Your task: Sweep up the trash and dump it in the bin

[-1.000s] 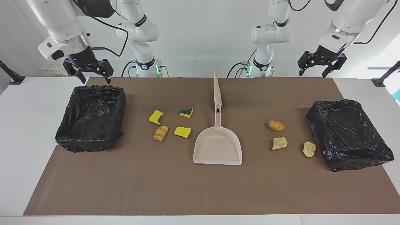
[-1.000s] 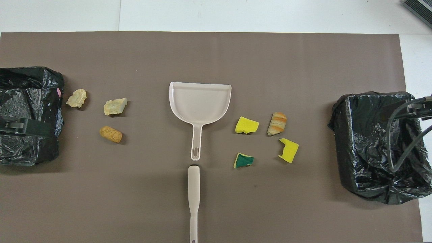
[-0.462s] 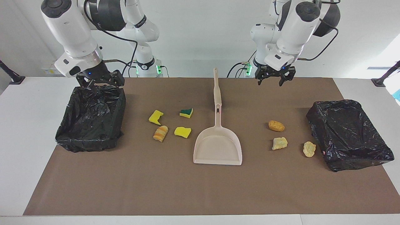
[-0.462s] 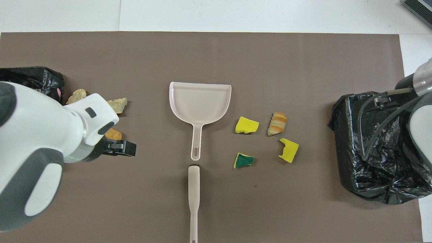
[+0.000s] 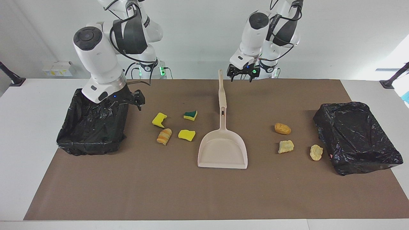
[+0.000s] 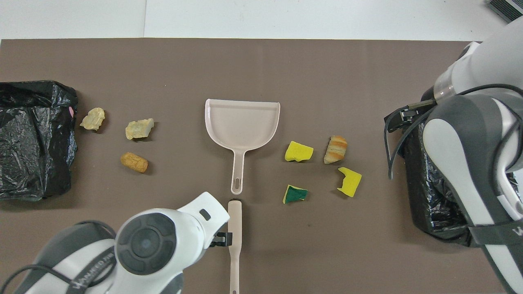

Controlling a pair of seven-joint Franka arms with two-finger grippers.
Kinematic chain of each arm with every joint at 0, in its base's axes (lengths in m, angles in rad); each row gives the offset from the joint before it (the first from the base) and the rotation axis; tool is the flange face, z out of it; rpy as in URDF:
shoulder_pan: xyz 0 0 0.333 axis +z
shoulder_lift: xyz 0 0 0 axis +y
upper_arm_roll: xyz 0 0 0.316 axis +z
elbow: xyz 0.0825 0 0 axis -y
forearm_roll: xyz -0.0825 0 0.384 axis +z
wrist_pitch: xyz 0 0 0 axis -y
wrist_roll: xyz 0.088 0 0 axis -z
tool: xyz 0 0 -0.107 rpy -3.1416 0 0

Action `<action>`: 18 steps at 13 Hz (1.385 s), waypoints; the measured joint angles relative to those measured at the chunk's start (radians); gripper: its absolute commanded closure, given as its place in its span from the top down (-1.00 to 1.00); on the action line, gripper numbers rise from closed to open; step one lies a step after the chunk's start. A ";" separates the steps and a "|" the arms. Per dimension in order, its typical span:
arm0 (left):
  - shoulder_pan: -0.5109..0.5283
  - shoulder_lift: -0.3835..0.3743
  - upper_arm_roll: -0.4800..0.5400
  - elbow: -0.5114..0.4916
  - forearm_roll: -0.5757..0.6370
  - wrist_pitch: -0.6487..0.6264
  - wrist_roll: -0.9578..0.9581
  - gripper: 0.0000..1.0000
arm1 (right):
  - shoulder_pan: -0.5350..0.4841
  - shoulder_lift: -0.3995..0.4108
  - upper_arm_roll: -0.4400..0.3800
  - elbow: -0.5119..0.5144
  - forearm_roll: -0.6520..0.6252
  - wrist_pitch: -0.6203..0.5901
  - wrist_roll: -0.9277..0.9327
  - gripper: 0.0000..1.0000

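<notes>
Landmark: beige dustpan (image 5: 222,150) (image 6: 242,125), flat on the brown mat (image 5: 204,191) (image 6: 261,65) at mid-desk (image 5: 25,127), mouth turned away from the robots, handle toward them.
Brush: beige brush (image 5: 221,91) (image 6: 234,241) lies in line with the dustpan handle, nearer to the robots, its tip just short of the handle end.
Trash, sponge group: beside the dustpan toward the right arm's end: yellow sponge piece (image 5: 186,135) (image 6: 299,151), orange-cream striped chunk (image 5: 164,136) (image 6: 336,149), notched yellow sponge piece (image 5: 159,119) (image 6: 349,181), green-topped sponge piece (image 5: 190,115) (image 6: 294,194). All on the mat, apart from one another.
Trash, lump group: beside the dustpan toward the left arm's end: brown lump (image 5: 282,128) (image 6: 134,162), pale lump (image 5: 285,146) (image 6: 139,128), and a third lump (image 5: 316,152) (image 6: 92,119) just beside the bin at that end.
Bins: two black-lined bins, one at the right arm's end (image 5: 92,126) (image 6: 433,204), one at the left arm's end (image 5: 358,137) (image 6: 34,139). No trash seen in either.
Left end effector (image 5: 240,75): released, fingers apart, raised just beside the brush handle, grasping nothing.
Right end effector (image 5: 135,99): released, holding nothing, raised above the dustpan-side edge of the bin at its end.
</notes>
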 measured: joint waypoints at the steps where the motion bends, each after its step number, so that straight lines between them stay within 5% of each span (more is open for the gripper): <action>1: -0.048 0.004 -0.001 -0.051 0.000 0.039 -0.048 1.00 | 0.018 0.008 0.000 -0.005 0.000 0.005 0.003 1.00; 6: -0.147 0.036 0.000 -0.183 0.000 0.212 -0.162 1.00 | 0.040 0.007 -0.001 -0.049 0.000 0.041 0.009 1.00; 18: -0.257 0.076 0.001 -0.191 -0.058 0.237 -0.165 0.95 | 0.040 0.005 -0.002 -0.059 0.000 0.041 0.009 1.00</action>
